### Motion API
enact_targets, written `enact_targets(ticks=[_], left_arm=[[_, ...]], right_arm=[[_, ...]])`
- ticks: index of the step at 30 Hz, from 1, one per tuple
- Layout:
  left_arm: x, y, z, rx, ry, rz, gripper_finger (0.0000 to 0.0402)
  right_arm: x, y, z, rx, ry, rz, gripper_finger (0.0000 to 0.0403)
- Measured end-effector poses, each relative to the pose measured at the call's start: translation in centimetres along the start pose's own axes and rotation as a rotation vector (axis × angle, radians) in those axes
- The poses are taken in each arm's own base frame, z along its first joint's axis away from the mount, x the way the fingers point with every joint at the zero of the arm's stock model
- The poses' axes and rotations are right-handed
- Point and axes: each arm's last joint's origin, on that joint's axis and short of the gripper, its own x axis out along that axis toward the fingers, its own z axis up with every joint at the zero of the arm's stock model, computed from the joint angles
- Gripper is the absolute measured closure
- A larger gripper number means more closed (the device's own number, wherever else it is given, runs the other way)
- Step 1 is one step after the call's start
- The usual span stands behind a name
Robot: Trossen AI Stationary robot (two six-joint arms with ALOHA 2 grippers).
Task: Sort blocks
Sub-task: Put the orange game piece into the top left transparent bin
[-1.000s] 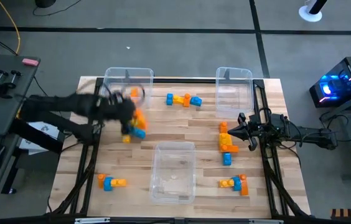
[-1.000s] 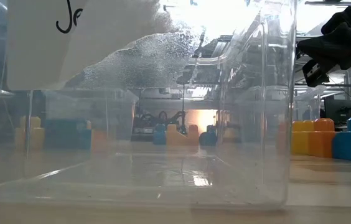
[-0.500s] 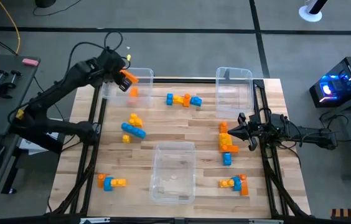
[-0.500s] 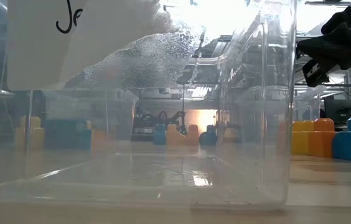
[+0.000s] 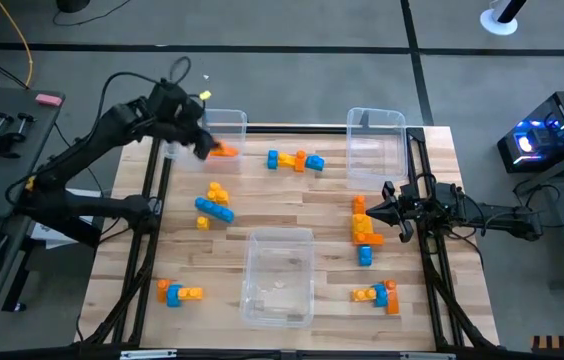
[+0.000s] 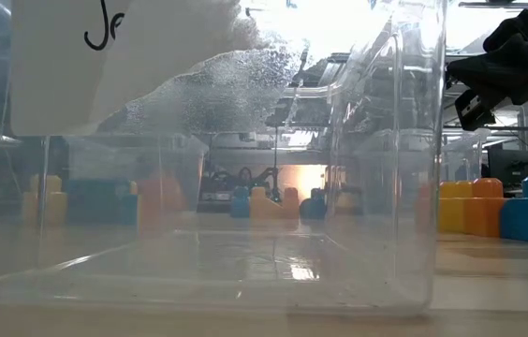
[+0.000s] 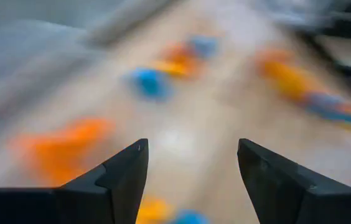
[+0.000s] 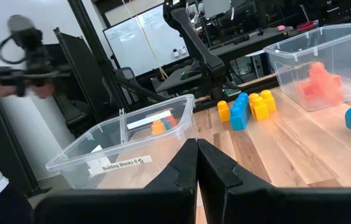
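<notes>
Orange, yellow and blue blocks lie in clusters on the wooden table: one left of centre (image 5: 214, 205), one at the far middle (image 5: 295, 160), one at the right (image 5: 364, 230), and two by the near edge (image 5: 179, 293) (image 5: 379, 294). My left gripper (image 5: 204, 147) hangs open and empty (image 7: 191, 146) over the far-left clear bin (image 5: 224, 122). An orange block (image 5: 224, 151) is inside that bin, blurred in the right wrist view (image 8: 322, 81). My right gripper (image 5: 377, 213) is shut (image 8: 196, 149) and waits above the table beside the right cluster.
A second clear bin (image 5: 376, 125) stands at the far right. A third bin (image 5: 280, 240) stands at the near middle and fills the low view (image 6: 376, 187). Bare wood lies between the clusters. Black frame rails run along both sides of the table.
My left gripper rose from the left-of-centre cluster with an orange block and swung toward the far-left bin. It then let go, and the block fell into that bin. The rest of the cluster stayed where it was.
</notes>
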Motion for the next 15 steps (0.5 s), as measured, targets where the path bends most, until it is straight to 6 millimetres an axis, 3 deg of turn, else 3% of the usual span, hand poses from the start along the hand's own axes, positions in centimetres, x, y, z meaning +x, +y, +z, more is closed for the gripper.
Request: enact_targets(ticks=[4,9,12,15], left_arm=[[-0.7,-5.4,-2.8,0.063,0.149,-0.237,0.0168],[-0.8,-11.3,-10.2,0.171,0.461,-0.229,0.0167],[-0.9,-13.0,-14.1,0.221,0.531,-0.156,0.0167],[-0.6,-13.7,-15.5,0.262,0.475,-0.064,0.0167]], right_arm=[[0.0,0.0,0.0,0.0,0.001,0.0,0.0402],[0.0,0.0,0.0,0.0,0.0,0.001,0.0402],[0.0,0.0,0.0,0.0,0.0,0.0,0.0402],[0.0,0.0,0.0,0.0,0.0,0.0,0.0402]])
